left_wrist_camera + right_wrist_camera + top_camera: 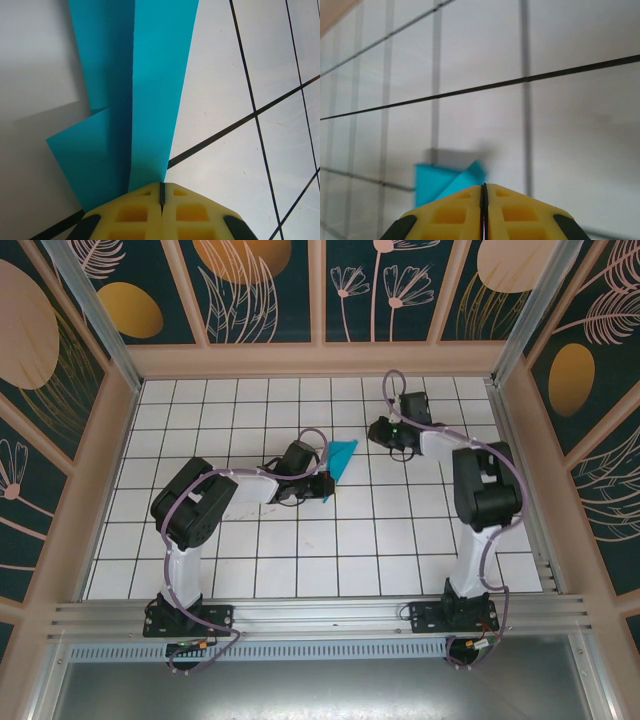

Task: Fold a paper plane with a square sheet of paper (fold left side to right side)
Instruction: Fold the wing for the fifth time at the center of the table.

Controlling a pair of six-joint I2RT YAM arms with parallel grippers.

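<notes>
The square sheet of paper (343, 458) is cyan-teal and folded into a narrow pointed shape with layered flaps, just right of the tiled floor's middle. My left gripper (326, 483) is at its near end, shut on the paper. In the left wrist view the folded paper (150, 100) runs straight out from the closed yellow jaws of the left gripper (161, 186), and one flap hangs lower on the left. My right gripper (378, 430) is a little to the paper's right and apart from it. In the right wrist view the right gripper (484, 187) is shut on nothing, with the blurred paper (437, 182) ahead.
The white tiled floor (300, 550) is boxed in by patterned wall panels (60, 440) at the left, back and right. An aluminium rail (320, 615) carrying both arm bases runs along the near edge. Open tiles lie in front of the arms.
</notes>
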